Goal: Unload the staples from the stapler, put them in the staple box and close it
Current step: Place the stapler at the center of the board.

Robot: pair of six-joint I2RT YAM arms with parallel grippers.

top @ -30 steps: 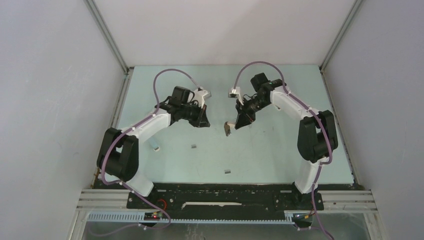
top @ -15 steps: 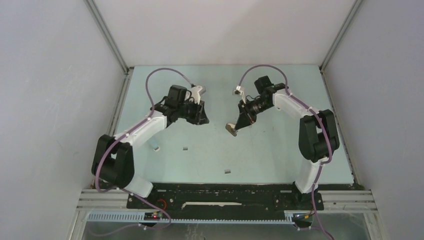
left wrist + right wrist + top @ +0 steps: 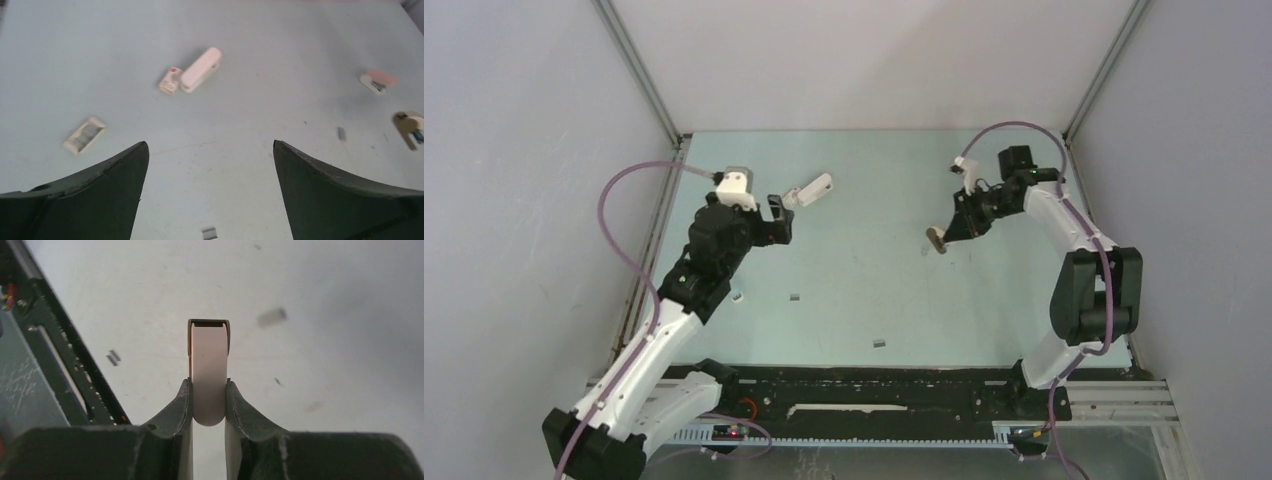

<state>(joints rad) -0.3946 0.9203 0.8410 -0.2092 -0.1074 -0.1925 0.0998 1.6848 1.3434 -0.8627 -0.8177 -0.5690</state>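
My right gripper point(image 3: 952, 228) point(image 3: 208, 385) is shut on a pale pink stapler point(image 3: 208, 360) point(image 3: 938, 239) and holds it above the table, right of centre. My left gripper point(image 3: 776, 222) point(image 3: 210, 145) is open and holds nothing, well above the table at the left. Dark grey staples lie loose on the table: one strip point(image 3: 795, 297) point(image 3: 209, 233) below the left gripper, another strip point(image 3: 879, 342) point(image 3: 114, 357) near the front edge, and a third strip point(image 3: 342, 133) further right. A white stapler point(image 3: 809, 190) point(image 3: 200, 76) lies beyond the left gripper.
A small white-and-red box point(image 3: 170, 80) touches the white stapler's end. A small open box point(image 3: 84, 135) point(image 3: 737, 296) lies at the left. A small pink-and-white item point(image 3: 378, 81) sits at the far right. White walls enclose the pale green table point(image 3: 864, 290); a black rail point(image 3: 874, 385) runs along its front.
My left gripper has opened and its arm has swung back to the left, away from the pink stapler. My right arm has carried the pink stapler to the right.
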